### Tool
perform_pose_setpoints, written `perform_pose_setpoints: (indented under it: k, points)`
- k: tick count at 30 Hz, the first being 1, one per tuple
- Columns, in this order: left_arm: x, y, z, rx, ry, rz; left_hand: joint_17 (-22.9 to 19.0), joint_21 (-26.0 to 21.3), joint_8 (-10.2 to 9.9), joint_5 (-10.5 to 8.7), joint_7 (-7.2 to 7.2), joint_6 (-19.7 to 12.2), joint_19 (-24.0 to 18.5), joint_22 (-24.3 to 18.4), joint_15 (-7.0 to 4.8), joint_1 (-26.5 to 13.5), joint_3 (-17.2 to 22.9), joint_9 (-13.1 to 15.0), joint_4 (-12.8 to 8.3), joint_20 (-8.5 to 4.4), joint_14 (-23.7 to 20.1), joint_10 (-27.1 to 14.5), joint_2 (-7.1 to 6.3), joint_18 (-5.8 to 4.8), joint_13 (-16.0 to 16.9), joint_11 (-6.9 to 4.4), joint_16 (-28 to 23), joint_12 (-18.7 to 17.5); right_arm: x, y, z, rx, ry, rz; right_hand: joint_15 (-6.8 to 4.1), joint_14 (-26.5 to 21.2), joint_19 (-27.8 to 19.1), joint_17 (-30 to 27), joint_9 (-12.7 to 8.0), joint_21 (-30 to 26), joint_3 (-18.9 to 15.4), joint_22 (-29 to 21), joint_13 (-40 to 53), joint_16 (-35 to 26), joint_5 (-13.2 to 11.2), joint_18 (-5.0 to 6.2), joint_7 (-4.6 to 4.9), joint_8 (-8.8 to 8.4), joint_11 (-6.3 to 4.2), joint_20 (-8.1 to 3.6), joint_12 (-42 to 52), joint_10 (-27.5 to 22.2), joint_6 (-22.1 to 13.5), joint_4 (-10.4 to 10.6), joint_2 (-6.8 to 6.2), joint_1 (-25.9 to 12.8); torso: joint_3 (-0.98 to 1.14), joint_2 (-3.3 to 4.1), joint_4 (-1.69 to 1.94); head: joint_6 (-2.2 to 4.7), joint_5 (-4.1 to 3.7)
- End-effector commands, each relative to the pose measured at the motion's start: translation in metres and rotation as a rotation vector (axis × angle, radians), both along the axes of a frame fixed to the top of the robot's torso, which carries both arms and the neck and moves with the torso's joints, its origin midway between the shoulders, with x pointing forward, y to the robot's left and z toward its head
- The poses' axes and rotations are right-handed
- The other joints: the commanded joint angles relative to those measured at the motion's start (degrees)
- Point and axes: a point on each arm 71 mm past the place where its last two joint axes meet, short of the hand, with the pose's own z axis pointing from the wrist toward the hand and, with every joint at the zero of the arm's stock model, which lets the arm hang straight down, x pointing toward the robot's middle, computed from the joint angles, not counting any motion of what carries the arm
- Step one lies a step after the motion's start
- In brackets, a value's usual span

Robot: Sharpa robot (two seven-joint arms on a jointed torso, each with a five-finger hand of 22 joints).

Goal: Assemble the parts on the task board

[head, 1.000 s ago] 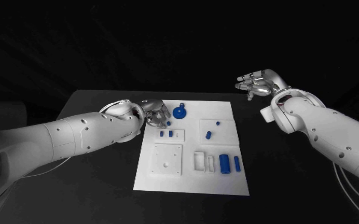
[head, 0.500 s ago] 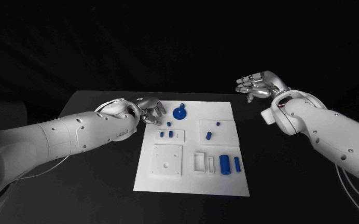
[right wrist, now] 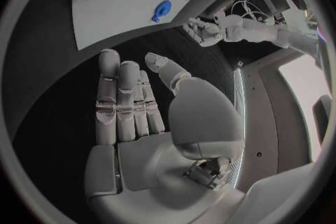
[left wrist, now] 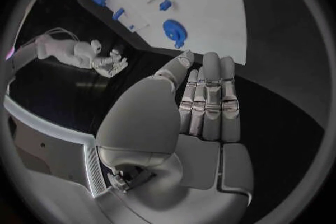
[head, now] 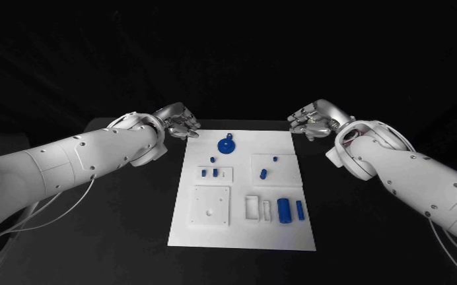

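On task board (head: pixel 243 232): blue cyl part (head: pixel 284 210) long axis near-far, seemingly; L hand (head: pixel 177 121), R hand (head: pixel 314 119) fingers together, empty.

The left hand (head: pixel 176 121) has left the far-left edge of the task board (head: pixel 244 232) and now is over the black table, farther away, with fingers straight together. The right hand (head: pixel 312 119) came slightly nearer to the board's far-right corner.
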Motion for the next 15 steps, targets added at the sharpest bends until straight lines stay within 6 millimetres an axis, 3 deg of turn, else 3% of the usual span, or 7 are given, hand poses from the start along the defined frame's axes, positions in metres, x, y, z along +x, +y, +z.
perform_pose_setpoints:
  k: [1, 4, 9, 15]
  points:
    - [0.0, 0.0, 0.008, -0.336, 0.018, 0.068, -1.63, -2.8, -0.09, -0.23, -0.2, 0.32, -0.7, -2.28, 0.62, -1.22, 0.0, 0.07, 0.64, 0.15, -0.18, 0.53, 0.13, -1.29, -0.02, 0.02, -4.83, -0.04, -0.005, 0.009, -0.007, -0.217, -0.03, 0.038, -0.14, 0.4, 2.1, 0.06, 0.04, 0.61, 0.26, 1.08, -0.04, 0.15, -0.71, 0.61, -0.17, -0.16, 0.02, -0.37, -0.16, 0.36, 0.56, -0.31, 0.33, -0.06, -0.02, 0.0, 0.03, 0.06, -0.42]
    - [-0.001, -0.002, 0.012, -0.47, 0.033, 0.078, -4.2, -7.1, -0.13, -0.35, -0.07, 0.15, -3.79, -5.58, 1.98, -2.0, -0.01, 0.05, 1.21, 1.32, -3.55, 0.4, 0.4, -2.24, -0.01, 0.28, -11.96, -0.04, -0.009, 0.016, -0.014, -0.296, -0.041, 0.049, -0.15, 0.49, 2.05, 0.03, 0.04, 0.79, 0.58, 0.98, -0.04, 0.04, -2.05, 0.39, -0.25, -0.18, 0.01, -0.4, -0.17, 0.32, 0.78, -0.42, 0.18, -0.1, -0.01, 0.02, 0.04, 0.16, -0.62]
    - [-0.005, -0.008, 0.015, -0.581, 0.045, 0.061, -9.38, -8.61, -0.07, -0.41, 0.14, -0.13, -7.49, -17.62, 4.09, -2.35, 0.16, 0.08, 1.58, 3.6, -1.6, -0.87, 0.59, -2.48, -0.01, 1.04, -28.93, 0.03, -0.015, 0.027, -0.028, -0.385, -0.054, 0.062, -0.03, 0.53, 1.95, -0.06, 0.03, 0.57, 1.53, 0.73, -0.04, -0.13, -4.33, 0.25, -0.26, -0.19, 0.21, -0.36, -0.19, -0.48, 0.92, -0.35, -0.37, -0.12, -0.01, 0.03, 0.05, 0.19, -0.63]
    - [-0.008, -0.015, 0.017, -0.631, 0.059, 0.026, -9.35, -8.6, -0.1, -0.77, 0.27, -0.64, -7.05, -25.13, 4.17, -2.29, -0.45, 0.06, 1.58, 3.81, 1.84, -1.59, 0.83, -2.75, -0.02, 1.25, -35.52, -0.04, -0.019, 0.036, -0.039, -0.428, -0.064, 0.075, 0.18, 0.79, 2.05, -0.26, 0.01, 0.3, 1.61, 0.35, -0.05, -0.28, -7.52, 0.25, -0.23, -0.2, 0.49, -0.2, -0.18, -1.66, 0.4, 0.19, -1.16, 0.06, -0.04, 0.04, 0.05, 0.29, -0.64]
